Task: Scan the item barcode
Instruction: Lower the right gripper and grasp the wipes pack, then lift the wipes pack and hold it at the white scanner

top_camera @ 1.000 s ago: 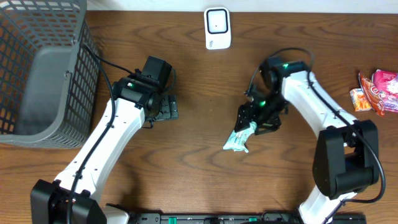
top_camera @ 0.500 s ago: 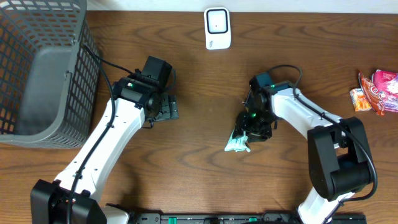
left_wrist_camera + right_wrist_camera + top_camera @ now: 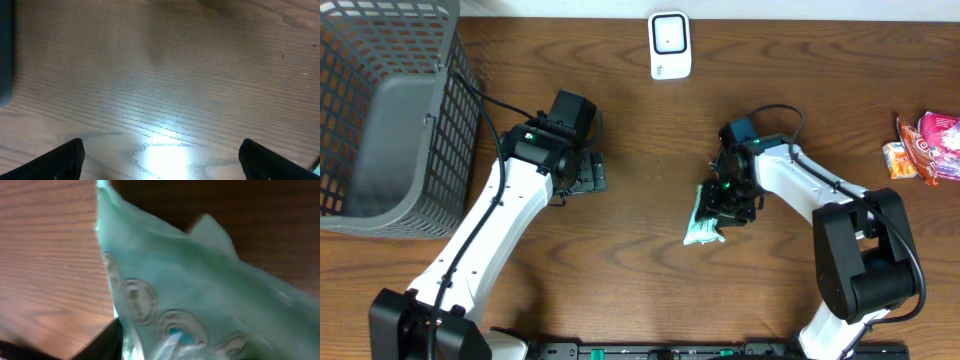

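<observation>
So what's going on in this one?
The right gripper is down over a green packet mid-table; a firm grip can't be confirmed. The left gripper hovers open and empty above the table. The white scanner sits at the far edge, well apart from the packet.

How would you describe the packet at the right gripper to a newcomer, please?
Start at the wooden table, right of centre, where the right gripper reaches down. The pale green packet sits at its tip; the other snack packets, at the far right edge, are red and orange.
</observation>
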`<control>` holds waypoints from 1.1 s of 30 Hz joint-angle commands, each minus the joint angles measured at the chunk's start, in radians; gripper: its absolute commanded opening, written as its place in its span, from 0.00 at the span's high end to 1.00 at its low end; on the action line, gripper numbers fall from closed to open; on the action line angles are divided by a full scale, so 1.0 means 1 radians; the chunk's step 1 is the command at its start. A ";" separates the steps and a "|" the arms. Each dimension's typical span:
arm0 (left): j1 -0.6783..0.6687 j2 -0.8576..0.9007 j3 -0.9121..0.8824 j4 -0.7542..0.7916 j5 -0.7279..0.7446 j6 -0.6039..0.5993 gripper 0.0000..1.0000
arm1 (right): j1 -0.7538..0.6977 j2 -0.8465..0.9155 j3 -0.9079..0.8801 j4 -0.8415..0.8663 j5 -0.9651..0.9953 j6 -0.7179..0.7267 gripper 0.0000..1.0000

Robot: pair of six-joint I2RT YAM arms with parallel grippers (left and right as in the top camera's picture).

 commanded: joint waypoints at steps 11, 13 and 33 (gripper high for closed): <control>0.002 0.004 -0.005 -0.002 -0.020 0.013 0.02 | -0.020 0.006 0.050 0.195 -0.098 0.053 0.99; 0.002 0.004 -0.005 -0.002 -0.020 0.013 0.02 | -0.046 0.006 0.111 0.199 -0.126 0.054 0.99; 0.002 0.004 -0.005 -0.002 -0.020 0.013 0.02 | -0.073 0.172 0.517 0.893 -0.093 0.533 0.99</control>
